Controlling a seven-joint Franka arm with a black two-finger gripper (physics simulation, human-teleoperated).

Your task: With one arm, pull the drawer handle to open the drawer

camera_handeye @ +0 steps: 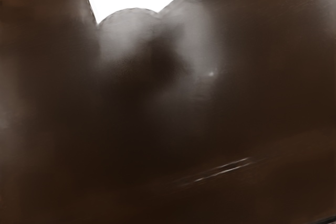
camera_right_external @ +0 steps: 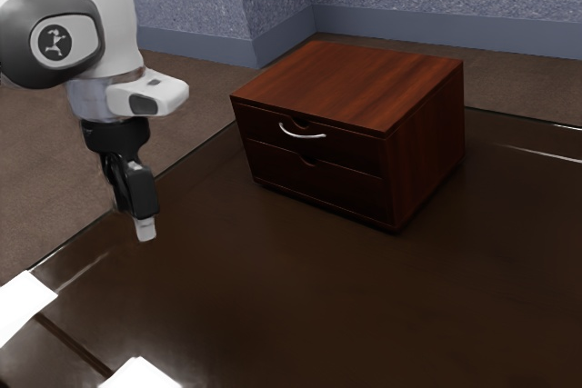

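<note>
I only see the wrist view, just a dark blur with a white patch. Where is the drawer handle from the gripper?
Observer: The silver handle is on the top drawer of a wooden cabinet, toward the exterior view's right of the gripper.
Operator: Is the gripper touching it?
Observer: No, bare dark table lies between them.
Operator: Drawer open yet?
Observer: No, it looks shut, flush with the lower drawer.

On the table [camera_right_external: 318, 315] stands the cabinet [camera_right_external: 350, 79], the handle [camera_right_external: 302, 133] on its upper drawer [camera_right_external: 350, 144].
</note>
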